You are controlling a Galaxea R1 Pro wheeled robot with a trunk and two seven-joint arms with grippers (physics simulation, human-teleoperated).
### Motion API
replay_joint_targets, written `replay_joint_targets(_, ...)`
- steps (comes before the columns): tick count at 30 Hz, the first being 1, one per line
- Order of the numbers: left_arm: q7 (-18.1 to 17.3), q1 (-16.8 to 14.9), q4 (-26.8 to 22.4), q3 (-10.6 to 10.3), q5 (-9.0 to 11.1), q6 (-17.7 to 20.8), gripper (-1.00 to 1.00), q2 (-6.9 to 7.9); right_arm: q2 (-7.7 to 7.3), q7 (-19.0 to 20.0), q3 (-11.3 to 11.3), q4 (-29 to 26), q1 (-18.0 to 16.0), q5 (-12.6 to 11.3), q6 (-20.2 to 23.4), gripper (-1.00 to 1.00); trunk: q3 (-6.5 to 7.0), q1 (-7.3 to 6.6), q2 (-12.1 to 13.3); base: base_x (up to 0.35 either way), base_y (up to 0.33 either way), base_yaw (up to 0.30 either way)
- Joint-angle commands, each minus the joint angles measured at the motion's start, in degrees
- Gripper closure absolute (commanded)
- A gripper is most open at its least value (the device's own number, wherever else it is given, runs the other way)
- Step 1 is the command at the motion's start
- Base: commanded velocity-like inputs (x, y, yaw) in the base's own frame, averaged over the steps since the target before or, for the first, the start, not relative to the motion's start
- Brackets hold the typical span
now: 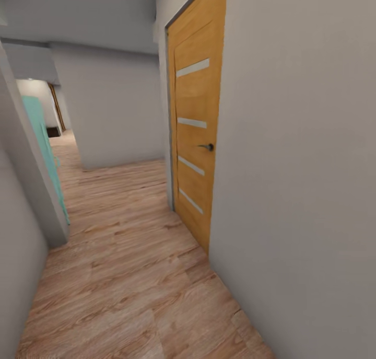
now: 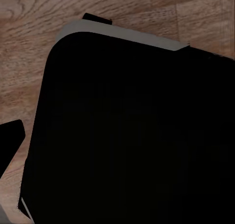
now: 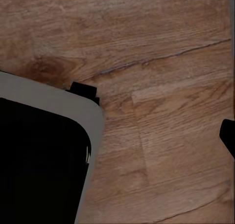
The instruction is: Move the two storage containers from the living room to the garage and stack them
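Observation:
The two storage containers are out of view, and so is the garage. I am in a narrow corridor with a light wood plank floor [image 1: 130, 275]. In the left wrist view, one dark fingertip [image 2: 11, 138] of my left gripper shows at the picture's edge, over the planks beside my black base [image 2: 132, 136]. In the right wrist view, a dark fingertip [image 3: 228, 135] of my right gripper sits at the edge above the planks. No finger reaches the middle of either wrist view, and nothing is held.
An orange wooden door [image 1: 196, 139] with a dark handle [image 1: 208, 147] stands shut in the white wall [image 1: 303, 192] on the right. A teal door [image 1: 44, 150] leans open at the left. The corridor runs ahead and bends left past a white wall [image 1: 115, 108].

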Motion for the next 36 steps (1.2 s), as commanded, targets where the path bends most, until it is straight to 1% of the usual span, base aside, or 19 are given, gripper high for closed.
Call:
replay_joint_targets(1,0.04,-0.04,0.06,0.16,0.15,-0.18,-1.00,-0.02,-0.01,-0.15,0.08,0.17,-0.06,0.36,-0.29,-1.00,-0.06,0.02,-0.03,0.237,0.000,0.280)
replay_joint_targets(32,0.04,-0.04,0.06,0.15,0.24,-0.13,-1.00,-0.02,-0.03,-0.22,0.09,0.21,-0.06,0.27,-0.29,-1.00,-0.06,0.02,-0.03,0.218,0.000,0.280)
replay_joint_targets(36,0.04,-0.04,0.06,0.12,0.24,-0.13,-1.00,-0.02,-0.05,-0.20,-0.48,0.21,-0.06,0.20,-0.29,-1.00,-0.06,0.02,-0.03,0.223,0.000,0.280)
